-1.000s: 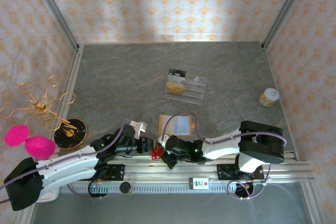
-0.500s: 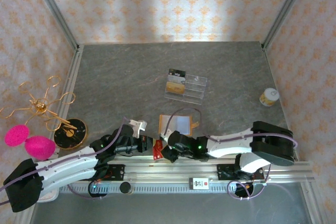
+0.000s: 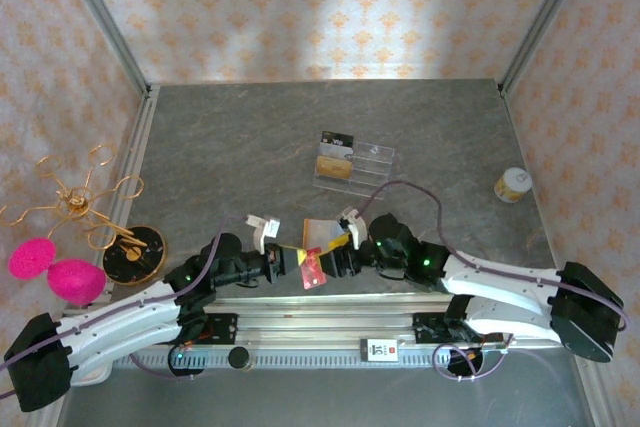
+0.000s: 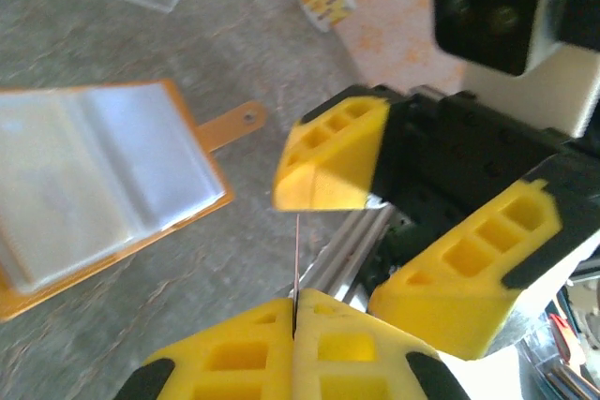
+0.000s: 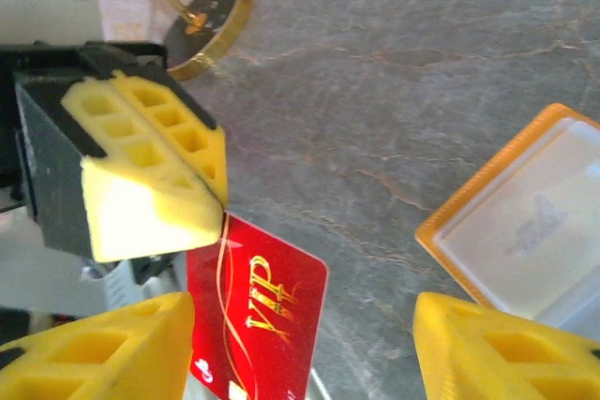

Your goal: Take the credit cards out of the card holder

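Credit card (image 5: 258,302), bottom edge out of frame, in left hand (image 4: 293,311) pinch

Grey marbled worktop (image 3: 230,147). Near edge, middle: card holder (image 3: 318,229), lying open. Centre: clear acrylic stand (image 3: 368,172). Right edge: small can (image 3: 512,184). Left edge: gold jewellery stand (image 3: 133,252).

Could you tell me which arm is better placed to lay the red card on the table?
Left, I'd say: the left gripper is shut on the red card, while the right gripper stands open, holding nothing.
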